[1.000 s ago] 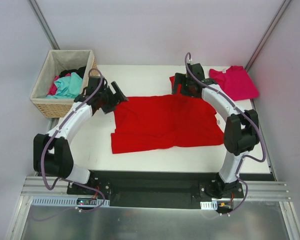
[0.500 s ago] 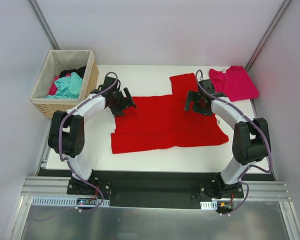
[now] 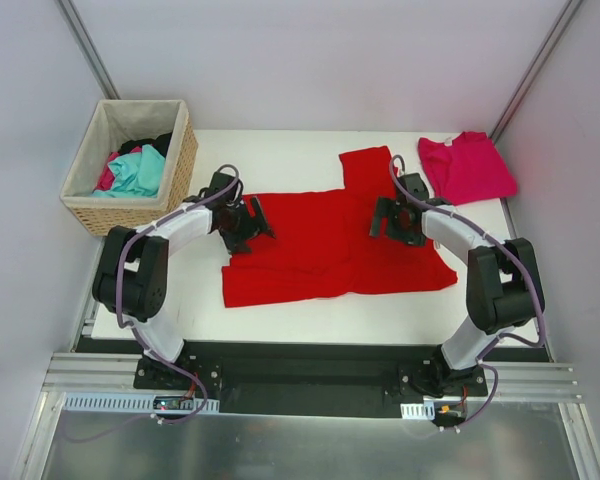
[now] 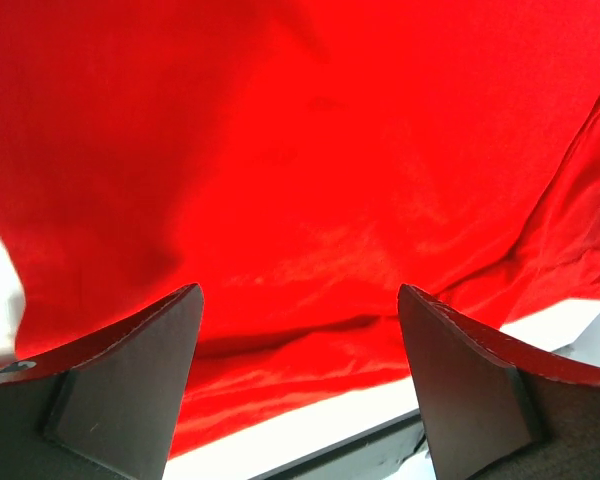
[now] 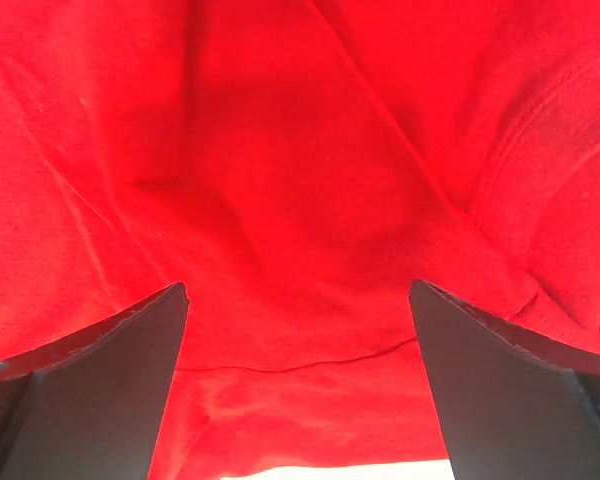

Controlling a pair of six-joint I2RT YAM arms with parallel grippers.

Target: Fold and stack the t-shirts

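The bright red t-shirt [image 3: 325,250] lies spread across the middle of the white table, one sleeve [image 3: 366,166] pointing to the back. The magenta t-shirt [image 3: 468,166] lies folded at the back right corner. My left gripper [image 3: 258,224] hovers over the red shirt's left edge, open, with red cloth [image 4: 300,180] and a strip of white table showing between its fingers [image 4: 130,370]. My right gripper [image 3: 379,218] is over the shirt's right part, open too, with red cloth [image 5: 280,200] and a seam below its fingers [image 5: 500,385]. Neither holds anything.
A wicker basket [image 3: 179,160] with teal, pink and black clothes stands off the table's back left corner. A strip of bare table [image 3: 280,160] runs behind the red shirt. Grey walls close in the sides and back.
Both grippers have come away from the shirt's back corners and moved nearer over the red cloth. The back sleeve, covered by the right gripper before, now lies in the open.
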